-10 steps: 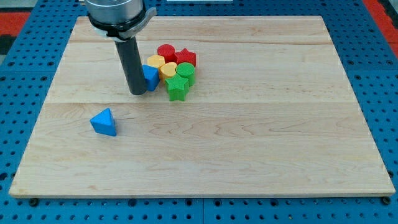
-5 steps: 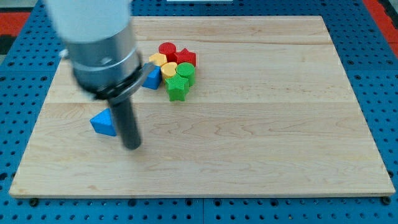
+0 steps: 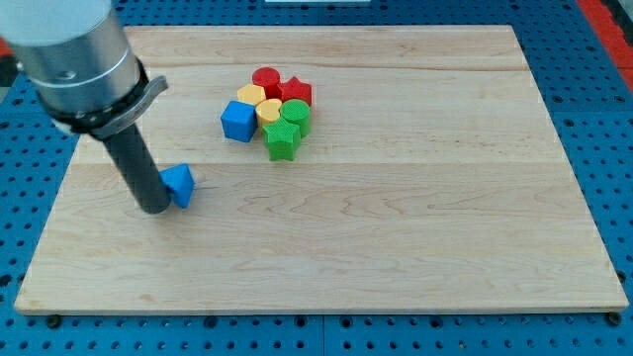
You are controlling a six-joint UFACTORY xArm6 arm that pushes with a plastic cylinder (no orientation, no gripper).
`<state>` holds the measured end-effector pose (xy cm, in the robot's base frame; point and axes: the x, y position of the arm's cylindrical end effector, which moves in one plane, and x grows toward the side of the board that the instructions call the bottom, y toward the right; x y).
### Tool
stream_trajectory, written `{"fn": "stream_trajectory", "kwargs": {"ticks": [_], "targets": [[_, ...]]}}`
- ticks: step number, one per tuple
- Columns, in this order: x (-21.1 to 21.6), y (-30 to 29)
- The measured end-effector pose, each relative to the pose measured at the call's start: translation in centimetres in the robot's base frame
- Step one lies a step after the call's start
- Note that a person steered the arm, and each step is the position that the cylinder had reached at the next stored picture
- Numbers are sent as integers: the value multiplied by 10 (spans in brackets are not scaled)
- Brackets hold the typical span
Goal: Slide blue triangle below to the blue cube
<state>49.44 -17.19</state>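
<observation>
The blue triangle point(image 3: 180, 184) lies on the wooden board point(image 3: 396, 227) at the view's left. My tip point(image 3: 154, 209) rests right against the triangle's left side and hides part of it. The blue cube point(image 3: 237, 121) sits up and to the right of the triangle, at the left edge of a cluster of blocks.
The cluster beside the blue cube holds a red cylinder point(image 3: 264, 79), a red star-like block point(image 3: 295, 92), two yellow blocks point(image 3: 250, 96) point(image 3: 269, 110), a green cylinder point(image 3: 295, 112) and a green star-like block point(image 3: 282, 141).
My tip swung from beside the blue cube down past the triangle's right side and round to its left. The triangle has shifted a little to the right and up.
</observation>
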Motion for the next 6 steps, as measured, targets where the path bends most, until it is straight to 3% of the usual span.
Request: {"fn": "stream_trajectory", "kwargs": {"ticks": [4, 6], "targets": [[-58, 60], [-62, 73]]}}
